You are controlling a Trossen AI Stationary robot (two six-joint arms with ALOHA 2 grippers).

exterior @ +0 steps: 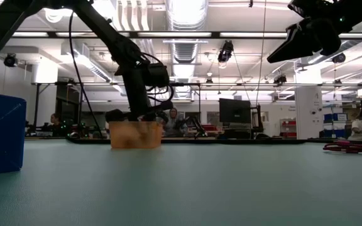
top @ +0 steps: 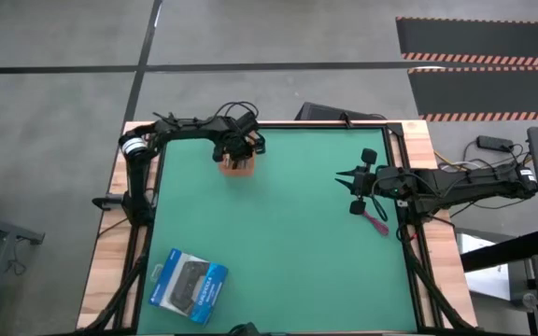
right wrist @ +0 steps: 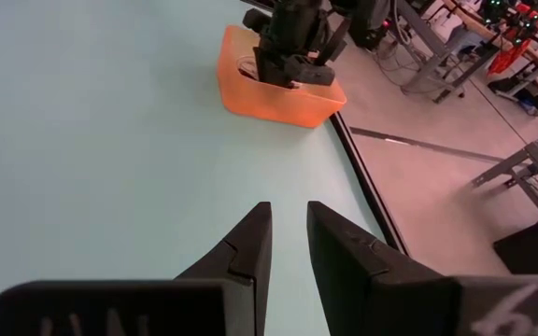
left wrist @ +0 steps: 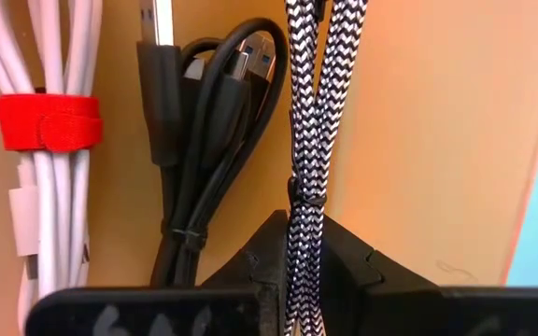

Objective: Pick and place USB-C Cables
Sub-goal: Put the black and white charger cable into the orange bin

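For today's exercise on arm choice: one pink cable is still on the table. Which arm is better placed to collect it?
Probably the right. The right gripper hovers close to the pink cable on the table's right side, apparently empty, while the left gripper is at the orange bin, closed on the braided cable.

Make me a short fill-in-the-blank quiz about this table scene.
1. The left gripper grips the silver-grey braided cable inside the ____ bin.
2. The white cable wears a ____ strap.
3. The magenta cable lies on the mat beneath the ____ arm.

Missing words: orange; red; right
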